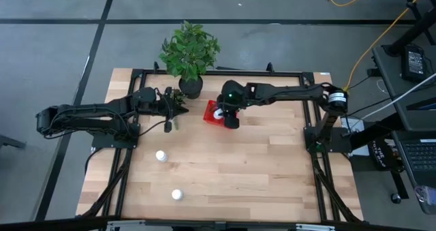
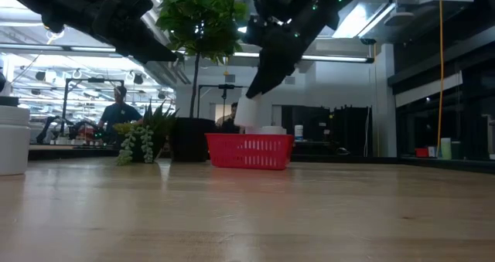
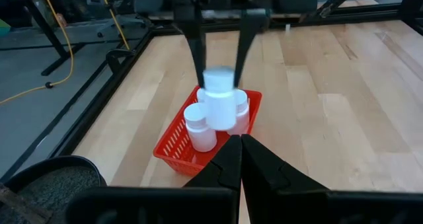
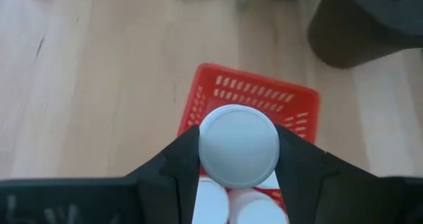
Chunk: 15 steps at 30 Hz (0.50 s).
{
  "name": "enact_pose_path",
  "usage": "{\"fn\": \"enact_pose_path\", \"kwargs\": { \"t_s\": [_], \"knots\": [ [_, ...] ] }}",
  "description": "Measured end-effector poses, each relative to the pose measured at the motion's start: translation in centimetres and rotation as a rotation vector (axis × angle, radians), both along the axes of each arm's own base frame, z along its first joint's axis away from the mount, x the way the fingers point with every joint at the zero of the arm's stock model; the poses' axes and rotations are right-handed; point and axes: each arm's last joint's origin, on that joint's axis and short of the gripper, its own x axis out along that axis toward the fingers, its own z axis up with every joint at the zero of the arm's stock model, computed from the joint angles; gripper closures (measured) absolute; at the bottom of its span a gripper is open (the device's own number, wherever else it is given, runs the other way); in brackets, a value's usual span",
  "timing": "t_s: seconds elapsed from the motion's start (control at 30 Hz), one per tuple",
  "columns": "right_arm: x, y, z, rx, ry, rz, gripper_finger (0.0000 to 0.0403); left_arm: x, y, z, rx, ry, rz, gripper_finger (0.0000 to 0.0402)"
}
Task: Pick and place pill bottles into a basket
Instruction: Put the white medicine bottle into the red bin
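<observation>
The right gripper [image 4: 238, 151] clasps a small white cylindrical pill bottle [image 4: 238, 147] just above the small red mesh-sided basket [image 1: 211, 112], at twelve o'clock on the wooden table [image 1: 272, 170]. Other bottles [image 3: 200, 126] sit inside. The left gripper [image 3: 240, 159], clenched empty, waits at nine o'clock from the basket.

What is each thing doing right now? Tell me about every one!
right gripper: shut on a pill bottle, above the basket.
basket: upright, bottles standing inside.
two loose pill bottles: on the table, untouched.
left gripper: shut, empty, by the plant pot.
</observation>
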Motion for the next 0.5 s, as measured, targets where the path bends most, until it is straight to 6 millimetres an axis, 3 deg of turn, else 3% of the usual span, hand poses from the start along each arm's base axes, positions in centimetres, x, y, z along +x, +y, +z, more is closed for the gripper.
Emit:
{"fn": "enact_pose_path", "kwargs": {
  "t_s": [0.5],
  "knots": [
    [0.4, 0.9, -1.6, 0.008, 0.066, 0.032, 0.0248, 0.0, 0.0, 0.0, 0.000, 0.000, 0.001, 0.0400]
  ]
}}
